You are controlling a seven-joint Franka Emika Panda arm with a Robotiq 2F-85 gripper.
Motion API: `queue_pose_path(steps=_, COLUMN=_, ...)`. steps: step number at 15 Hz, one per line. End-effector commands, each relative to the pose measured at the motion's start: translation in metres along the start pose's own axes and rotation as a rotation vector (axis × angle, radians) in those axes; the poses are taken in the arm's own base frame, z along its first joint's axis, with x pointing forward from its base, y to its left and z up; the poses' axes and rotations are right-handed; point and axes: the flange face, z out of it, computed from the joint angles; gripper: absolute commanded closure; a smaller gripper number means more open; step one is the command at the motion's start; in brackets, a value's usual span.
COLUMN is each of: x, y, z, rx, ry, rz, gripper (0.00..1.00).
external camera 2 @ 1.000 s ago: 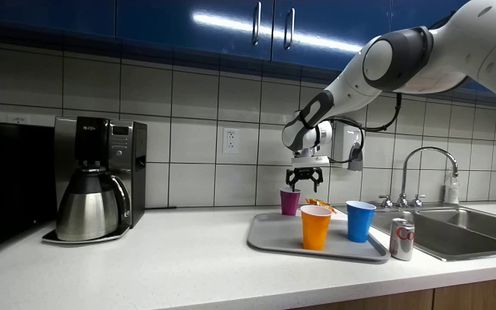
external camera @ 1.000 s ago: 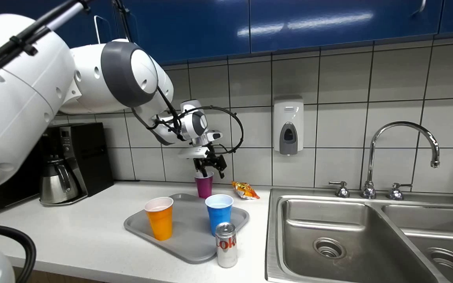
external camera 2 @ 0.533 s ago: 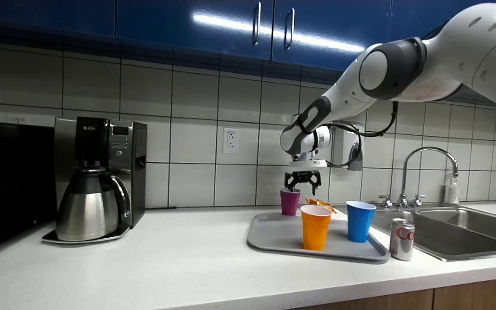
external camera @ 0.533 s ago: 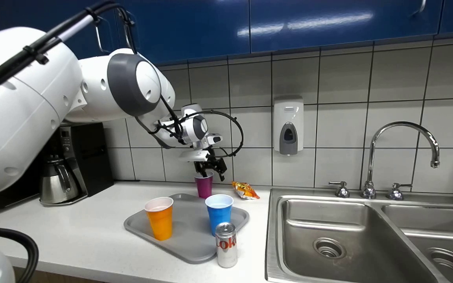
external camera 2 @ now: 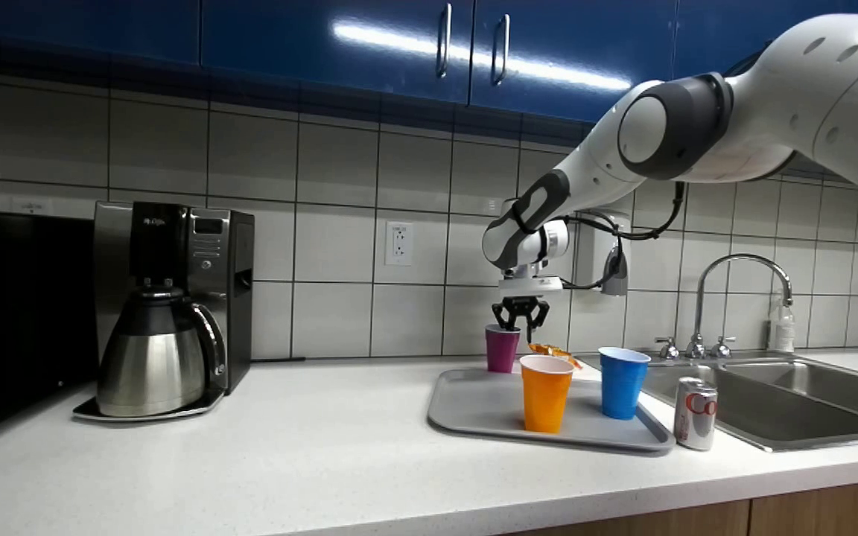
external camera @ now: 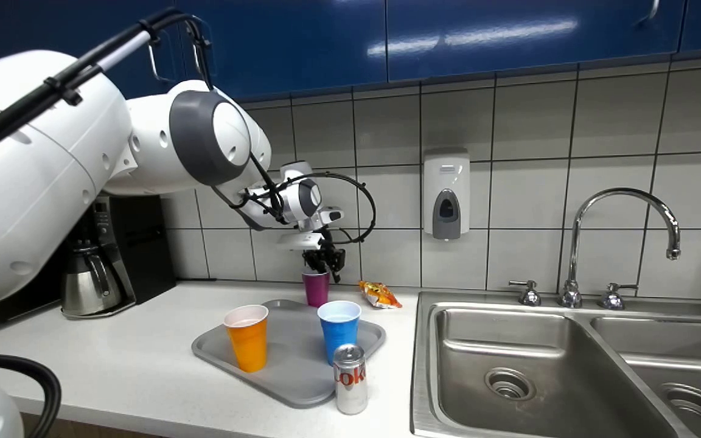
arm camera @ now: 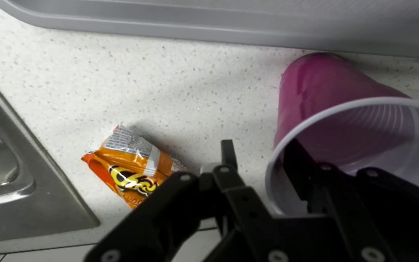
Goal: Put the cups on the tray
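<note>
Fingers [arm camera: 228, 154] have drawn partway together since the earlier frame: gap remains, one inside the purple cup [external camera: 316, 291], one outside, no grip yet. Left to right in an exterior view: orange cup [external camera: 250, 342] upright on tray [external camera: 292, 350], done; purple cup on the surface [external camera: 137, 359] just beside tray, judged the last one left, needs gripping and lifting over; blue cup [external camera: 338, 328] upright on tray, done.

White rounded arm [external camera: 149, 121], dark grey bands [external camera: 195, 137], black cables [external camera: 16, 111], black jaws, grey screws [arm camera: 372, 254]
</note>
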Motion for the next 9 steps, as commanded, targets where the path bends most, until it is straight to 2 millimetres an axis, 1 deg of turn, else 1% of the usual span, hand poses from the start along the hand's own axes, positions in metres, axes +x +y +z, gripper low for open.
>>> queue_pose_path(steps=1, x=0.0069, y=-0.0024, z=-0.0050, rx=-0.001, ry=-0.003, rz=0.022, gripper=0.90)
queue_pose_path(steps=2, x=0.0070, y=-0.0023, z=-0.0048, rx=-0.001, ry=-0.003, rz=0.022, gripper=0.97)
queue_pose_path(steps=3, x=0.0071, y=-0.0023, z=-0.0048, rx=-0.001, ry=-0.003, rz=0.023, gripper=1.00)
queue_pose_path(steps=9, x=0.0100, y=-0.0026, z=-0.0105, rx=0.011, ry=0.008, rz=0.024, gripper=0.98)
